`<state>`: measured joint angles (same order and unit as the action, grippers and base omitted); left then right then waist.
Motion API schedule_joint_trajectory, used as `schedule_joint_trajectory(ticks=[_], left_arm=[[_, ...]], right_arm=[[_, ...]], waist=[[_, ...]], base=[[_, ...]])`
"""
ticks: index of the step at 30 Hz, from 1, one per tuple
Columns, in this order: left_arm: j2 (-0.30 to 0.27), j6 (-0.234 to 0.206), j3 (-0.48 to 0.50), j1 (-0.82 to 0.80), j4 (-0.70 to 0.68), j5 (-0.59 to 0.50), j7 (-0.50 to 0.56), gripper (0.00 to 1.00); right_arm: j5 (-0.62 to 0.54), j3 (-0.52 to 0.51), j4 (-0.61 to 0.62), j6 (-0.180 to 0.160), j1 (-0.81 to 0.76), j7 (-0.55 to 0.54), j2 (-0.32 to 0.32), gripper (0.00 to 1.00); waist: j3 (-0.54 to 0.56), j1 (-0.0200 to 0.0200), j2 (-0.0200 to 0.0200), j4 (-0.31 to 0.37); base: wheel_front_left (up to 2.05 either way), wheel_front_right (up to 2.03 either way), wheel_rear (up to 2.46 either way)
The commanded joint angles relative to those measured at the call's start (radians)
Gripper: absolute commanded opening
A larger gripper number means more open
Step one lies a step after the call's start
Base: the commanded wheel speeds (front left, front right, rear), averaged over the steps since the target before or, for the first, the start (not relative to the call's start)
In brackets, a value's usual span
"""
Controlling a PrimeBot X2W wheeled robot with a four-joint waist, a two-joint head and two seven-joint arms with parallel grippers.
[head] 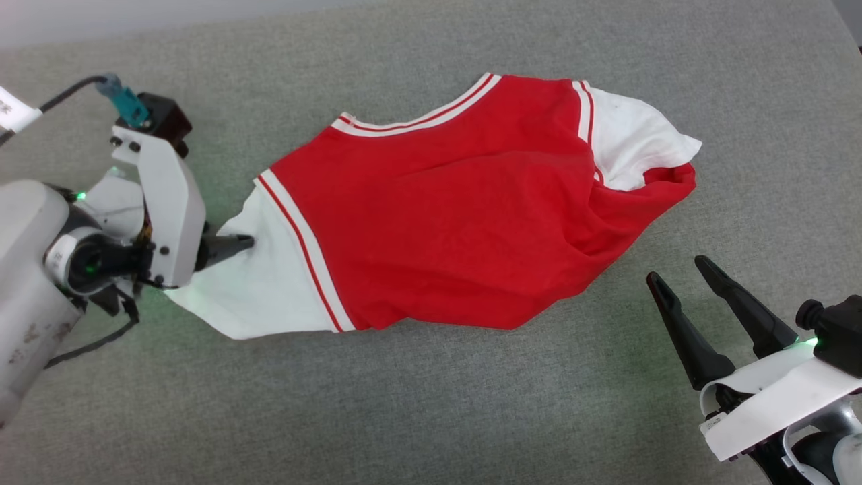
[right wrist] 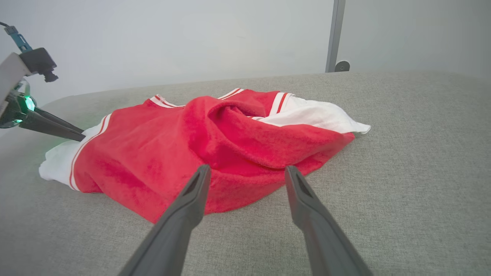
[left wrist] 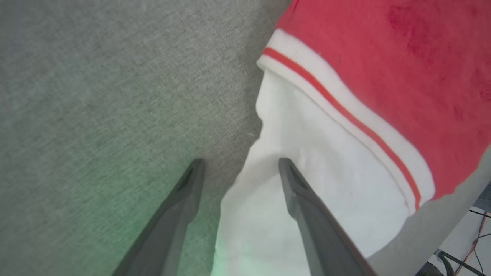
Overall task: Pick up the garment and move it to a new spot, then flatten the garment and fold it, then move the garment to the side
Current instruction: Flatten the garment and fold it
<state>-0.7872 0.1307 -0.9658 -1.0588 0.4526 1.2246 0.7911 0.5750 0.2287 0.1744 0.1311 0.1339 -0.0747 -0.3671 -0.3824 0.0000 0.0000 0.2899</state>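
Observation:
The garment [head: 458, 215] is a red jersey with white sleeves and red-white striped trim, lying crumpled on the grey padded surface [head: 404, 417]. My left gripper [head: 232, 246] is at its left white sleeve. In the left wrist view it [left wrist: 241, 163] is open and straddles the sleeve's edge, one finger over the white cloth of the garment [left wrist: 383, 57], the other over the bare surface. My right gripper [head: 680, 271] is open at the lower right, apart from the cloth. In the right wrist view it [right wrist: 247, 168] points at the bunched red hem of the garment [right wrist: 153, 153], with nothing between its fingers.
The grey surface [right wrist: 402, 172] extends on all sides of the garment. A pale wall and a grey upright post [right wrist: 334, 34] stand behind it. The surface's edge and some cables [left wrist: 460, 260] show beside the left sleeve.

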Motion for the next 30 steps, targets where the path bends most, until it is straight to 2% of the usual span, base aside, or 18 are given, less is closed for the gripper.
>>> schedule_joint_trajectory(ticks=[1, 3, 4, 5, 6, 7, 8, 13, 18, 22, 26, 30], left_arm=[[0.014, 0.000, -0.034, 0.010, -0.008, 0.022, 0.001, 1.00], [0.015, 0.000, -0.055, 0.009, -0.019, 0.043, 0.003, 1.00], [0.017, 0.000, -0.061, 0.010, -0.020, 0.058, 0.008, 0.91], [0.017, 0.000, -0.061, 0.010, -0.020, 0.058, 0.008, 0.91], [0.018, 0.000, -0.069, 0.005, -0.026, 0.065, 0.010, 0.47], [0.016, 0.000, -0.076, 0.000, -0.031, 0.067, 0.009, 0.19], [0.013, 0.000, -0.084, -0.005, -0.034, 0.066, 0.002, 0.00], [0.010, 0.000, -0.118, -0.037, -0.036, 0.071, -0.023, 0.00], [0.028, -0.001, -0.149, -0.096, -0.061, 0.062, -0.061, 0.00], [0.049, -0.001, -0.179, -0.140, -0.084, 0.062, -0.089, 0.00], [0.067, -0.001, -0.213, -0.186, -0.108, 0.068, -0.115, 0.00], [0.072, -0.001, -0.247, -0.224, -0.131, 0.072, -0.138, 0.00]], right_arm=[[-0.013, -0.009, -0.005, -0.001, 0.012, 0.000, 0.000, 1.00], [-0.008, -0.012, -0.009, -0.001, 0.016, -0.001, -0.002, 1.00], [-0.005, -0.012, -0.011, -0.001, 0.020, -0.003, -0.005, 1.00], [-0.005, -0.012, -0.011, -0.001, 0.020, -0.003, -0.005, 1.00], [-0.003, -0.011, -0.013, -0.001, 0.024, -0.006, -0.010, 1.00], [-0.001, -0.008, -0.014, -0.001, 0.030, -0.011, -0.015, 1.00], [0.002, -0.004, -0.016, -0.001, 0.039, -0.015, -0.023, 1.00], [0.037, 0.037, -0.030, -0.001, 0.136, -0.085, -0.095, 1.00], [0.106, 0.099, -0.086, -0.001, 0.331, -0.223, -0.231, 1.00], [0.186, 0.146, -0.193, -0.001, 0.508, -0.361, -0.320, 1.00], [0.263, 0.186, -0.330, -0.001, 0.662, -0.488, -0.365, 1.00], [0.298, 0.231, -0.466, -0.001, 0.786, -0.572, -0.362, 1.00]], waist=[[-0.006, 0.0000, 0.0000, 0.003], [-0.006, 0.0000, 0.0000, 0.001], [-0.007, 0.0000, 0.0000, 0.000], [-0.007, 0.0000, 0.0000, 0.000], [-0.007, 0.0000, 0.0000, -0.002], [-0.009, 0.0000, 0.0000, -0.004], [-0.011, 0.0000, 0.0000, -0.006], [-0.033, 0.0000, 0.0000, -0.023], [-0.071, 0.0000, 0.0000, -0.065], [-0.102, 0.0000, 0.0000, -0.112], [-0.134, 0.0000, 0.0000, -0.160], [-0.170, 0.0000, 0.0000, -0.193]], base=[[0.00, 0.00, 0.00], [0.00, 0.00, 0.00], [0.00, 0.00, 0.00], [0.00, 0.00, 0.00], [0.00, 0.00, 0.00], [0.00, 0.00, 0.00], [0.00, 0.00, 0.00], [0.00, 0.00, 0.00], [0.00, 0.00, 0.00], [0.00, 0.00, 0.00], [0.00, 0.00, 0.00], [0.00, 0.00, 0.00]])
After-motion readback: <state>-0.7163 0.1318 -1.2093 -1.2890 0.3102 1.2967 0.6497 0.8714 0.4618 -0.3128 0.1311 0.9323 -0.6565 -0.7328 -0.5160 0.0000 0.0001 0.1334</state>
